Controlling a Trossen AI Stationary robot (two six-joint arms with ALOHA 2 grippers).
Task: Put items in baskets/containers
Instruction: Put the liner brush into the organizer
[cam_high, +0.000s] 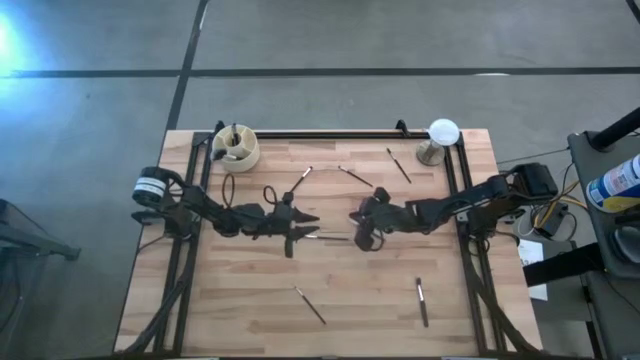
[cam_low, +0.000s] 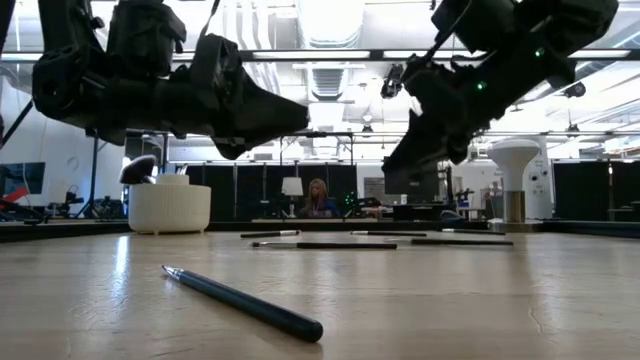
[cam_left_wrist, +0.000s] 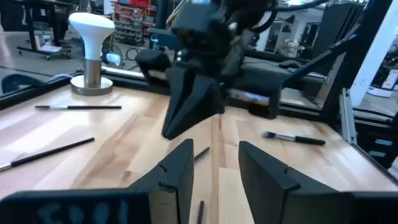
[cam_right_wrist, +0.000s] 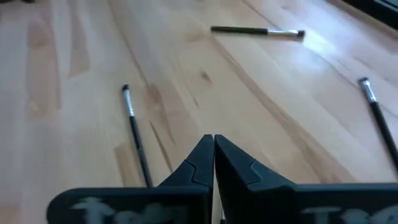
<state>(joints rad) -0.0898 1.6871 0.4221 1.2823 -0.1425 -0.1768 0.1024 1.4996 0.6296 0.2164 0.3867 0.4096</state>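
Note:
My left gripper hovers level above the table's middle, open, with nothing between its fingers. Facing it from the right, my right gripper slants down above the wood, shut and empty. A thin dark brush lies flat on the table between and below the two grippers. Other brushes lie flat: two toward the far side, one far right, two near the front. The cream cup stands at the far left corner with a dark-headed brush in it.
A white dome on a metal stand stands at the far right corner. Black rails run along the far edge and both sides. The near half of the table holds only the two front brushes.

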